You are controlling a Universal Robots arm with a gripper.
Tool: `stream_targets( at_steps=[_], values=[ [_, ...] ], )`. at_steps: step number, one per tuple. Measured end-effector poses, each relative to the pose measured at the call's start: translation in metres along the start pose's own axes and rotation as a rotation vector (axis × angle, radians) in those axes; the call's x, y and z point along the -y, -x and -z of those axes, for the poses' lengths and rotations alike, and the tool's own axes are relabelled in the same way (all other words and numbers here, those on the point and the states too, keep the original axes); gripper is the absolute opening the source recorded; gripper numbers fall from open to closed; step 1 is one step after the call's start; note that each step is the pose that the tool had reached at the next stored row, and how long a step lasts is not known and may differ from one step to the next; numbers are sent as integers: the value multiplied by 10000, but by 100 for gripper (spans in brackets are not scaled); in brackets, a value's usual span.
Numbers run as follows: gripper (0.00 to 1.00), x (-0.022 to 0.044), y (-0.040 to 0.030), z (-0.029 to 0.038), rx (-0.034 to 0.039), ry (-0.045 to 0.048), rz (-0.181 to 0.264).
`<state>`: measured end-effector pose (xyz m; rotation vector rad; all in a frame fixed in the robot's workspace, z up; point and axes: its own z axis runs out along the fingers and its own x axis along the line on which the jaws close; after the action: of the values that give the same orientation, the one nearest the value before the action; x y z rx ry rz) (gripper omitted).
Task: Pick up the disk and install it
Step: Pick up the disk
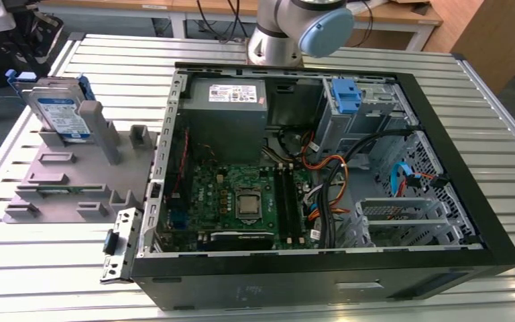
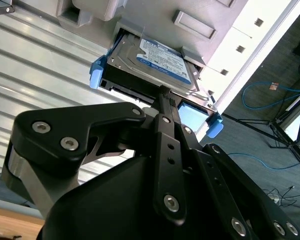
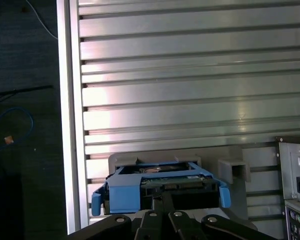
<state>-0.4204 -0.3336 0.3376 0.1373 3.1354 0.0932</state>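
Note:
The disk stands upright on its edge in a slot of the grey holder block, at the exterior view's left. It is silver-grey with a white and blue label and sits in a blue plastic carrier. In both wrist views my gripper sits over the disk, its black fingers closed together and lined up with the disk's upper edge. Nothing is between them, and I cannot tell whether the tips touch the carrier.
An open computer case lies on the slatted metal table, to the right of the holder block. Inside are a motherboard, a grey power supply box, cables, and a drive cage with a blue latch. The arm's base stands behind the case.

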Motion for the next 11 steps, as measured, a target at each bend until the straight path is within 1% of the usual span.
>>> stream_targets(
  at_steps=[11],
  values=[
    [11, 0, 0, 1, 0, -6, 0]
  ],
)
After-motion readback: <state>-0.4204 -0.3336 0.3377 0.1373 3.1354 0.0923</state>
